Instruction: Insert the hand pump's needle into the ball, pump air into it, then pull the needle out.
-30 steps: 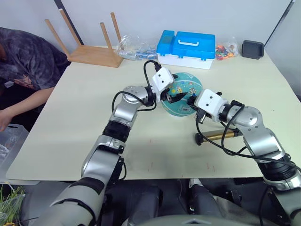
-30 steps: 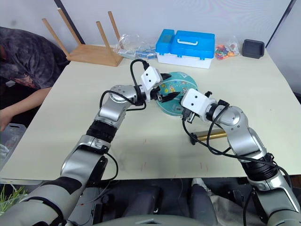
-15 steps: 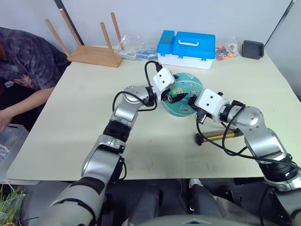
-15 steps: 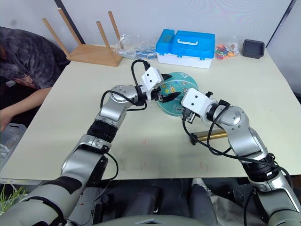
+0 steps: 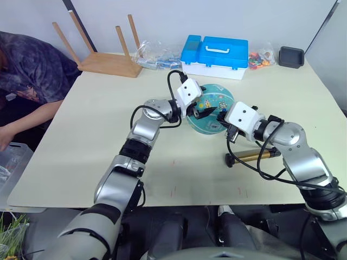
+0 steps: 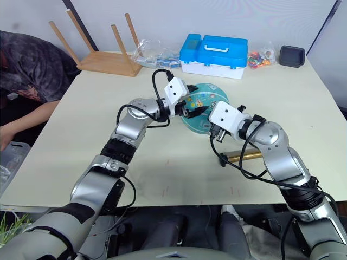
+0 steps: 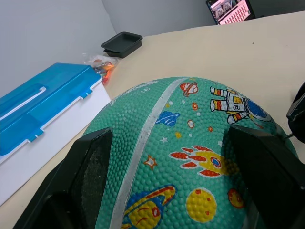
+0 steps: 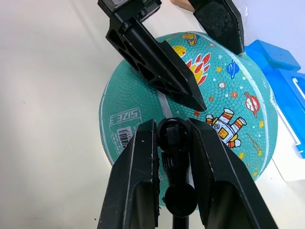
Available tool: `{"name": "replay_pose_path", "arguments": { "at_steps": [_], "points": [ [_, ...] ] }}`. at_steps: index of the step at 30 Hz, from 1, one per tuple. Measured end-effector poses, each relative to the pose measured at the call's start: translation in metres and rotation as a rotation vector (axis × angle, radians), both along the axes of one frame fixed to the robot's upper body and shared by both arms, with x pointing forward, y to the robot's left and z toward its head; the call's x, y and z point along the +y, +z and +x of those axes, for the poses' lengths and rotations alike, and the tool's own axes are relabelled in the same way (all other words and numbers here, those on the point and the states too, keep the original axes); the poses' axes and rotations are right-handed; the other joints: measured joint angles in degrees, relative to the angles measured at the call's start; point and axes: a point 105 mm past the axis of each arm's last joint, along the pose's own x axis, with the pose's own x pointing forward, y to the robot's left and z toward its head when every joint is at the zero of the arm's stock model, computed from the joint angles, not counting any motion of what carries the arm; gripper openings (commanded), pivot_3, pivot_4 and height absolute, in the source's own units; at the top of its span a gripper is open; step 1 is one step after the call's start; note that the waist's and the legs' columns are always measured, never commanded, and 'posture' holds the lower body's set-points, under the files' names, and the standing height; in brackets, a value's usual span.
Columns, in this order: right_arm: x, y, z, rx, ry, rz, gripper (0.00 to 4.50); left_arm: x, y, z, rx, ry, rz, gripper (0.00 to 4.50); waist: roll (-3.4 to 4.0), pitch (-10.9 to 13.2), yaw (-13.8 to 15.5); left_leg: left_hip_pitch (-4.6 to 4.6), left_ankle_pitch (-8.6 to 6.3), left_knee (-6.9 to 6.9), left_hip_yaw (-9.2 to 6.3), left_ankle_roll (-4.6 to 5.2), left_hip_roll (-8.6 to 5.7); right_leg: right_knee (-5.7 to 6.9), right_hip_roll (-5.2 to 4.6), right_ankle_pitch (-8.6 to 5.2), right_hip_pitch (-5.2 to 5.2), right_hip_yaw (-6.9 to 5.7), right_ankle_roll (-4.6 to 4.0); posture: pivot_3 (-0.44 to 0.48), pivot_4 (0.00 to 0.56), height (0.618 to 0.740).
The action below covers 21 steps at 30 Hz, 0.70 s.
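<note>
Almost nothing has shifted over the last second, so the insertion is judged not yet begun. The teal rubber ball with cartoon prints (image 5: 212,109) sits mid-table on the cream tabletop (image 5: 97,130), straddled by the spread fingers of the left gripper (image 5: 201,111), which steadies it. The right gripper (image 8: 175,143) is pinched on the needle's small black fitting (image 8: 175,136), aimed at the ball; the bronze-gold hand pump (image 5: 255,155) lies just on the near side, beneath a bent right forearm.
</note>
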Motion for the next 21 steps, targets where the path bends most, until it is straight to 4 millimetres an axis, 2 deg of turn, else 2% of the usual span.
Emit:
{"name": "replay_pose_path", "arguments": {
  "at_steps": [9, 14, 21],
  "points": [
    [0.001, 0.005, -0.004, 0.0, 0.019, -0.001, 0.39, 0.002, -0.001, 0.002, 0.002, 0.017, 0.003, 4.05, 0.0, 0.0, -0.06, 0.05, 0.0, 0.0, 0.01, 0.0, 0.0, 0.02, 0.0, 0.0, 0.03, 0.01, 0.0, 0.0, 0.15, 0.74],
    [0.025, 0.033, -0.032, -0.083, 0.186, 0.027, 0.39, 0.011, -0.006, 0.009, 0.002, 0.079, 0.019, 4.05, -0.04, -0.13, -1.05, 0.36, -0.03, 0.0, 0.0, 0.17, 0.05, 0.03, 0.07, 0.01, 0.33, 0.02, 0.05, 0.0, 0.15, 0.74],
    [0.02, 0.029, -0.032, -0.054, 0.174, 0.031, 0.39, 0.02, -0.013, 0.012, 0.026, 0.115, 0.013, 4.05, -0.04, -0.12, -1.84, 1.2, 0.22, -0.02, -0.03, 0.14, 0.12, 0.01, 0.15, 0.15, 1.09, 0.06, 0.33, 0.0, 0.15, 0.74]
  ]
}}
